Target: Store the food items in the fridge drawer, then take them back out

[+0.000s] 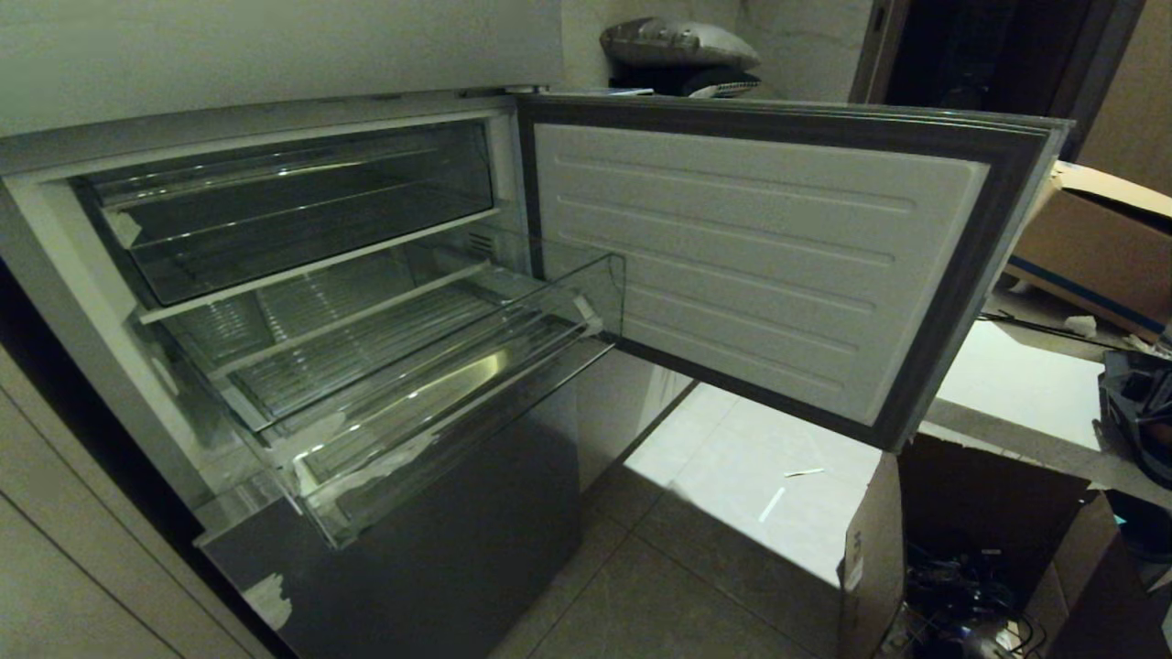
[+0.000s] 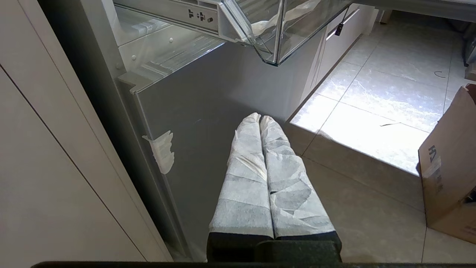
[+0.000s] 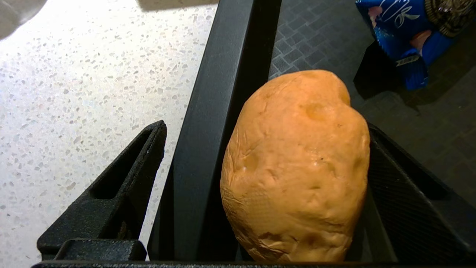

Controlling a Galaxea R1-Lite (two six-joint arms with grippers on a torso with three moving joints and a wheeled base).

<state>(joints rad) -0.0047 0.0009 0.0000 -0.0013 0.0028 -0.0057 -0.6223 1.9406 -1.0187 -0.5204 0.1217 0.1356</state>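
A tan-brown potato (image 3: 297, 167) lies in a dark tray between the black fingers of my right gripper (image 3: 266, 128). That gripper is open: one finger (image 3: 122, 175) stands well clear of the potato, the other (image 3: 401, 186) is right beside it. The fridge drawer (image 1: 439, 448), a clear ribbed bin, is pulled out of the open fridge and holds nothing I can see; its corner (image 2: 275, 33) shows above my left gripper (image 2: 260, 117). The left gripper hangs low by the grey lower door, its white-wrapped fingers pressed together. Neither arm shows in the head view.
The fridge door (image 1: 751, 265) stands swung open to the right. A cardboard box (image 1: 870, 549) sits on the tiled floor and another (image 1: 1099, 247) on a white table (image 1: 1016, 384). The tray's black rim (image 3: 223, 74) borders a speckled white counter (image 3: 74, 74); a blue packet (image 3: 401, 37) lies further in.
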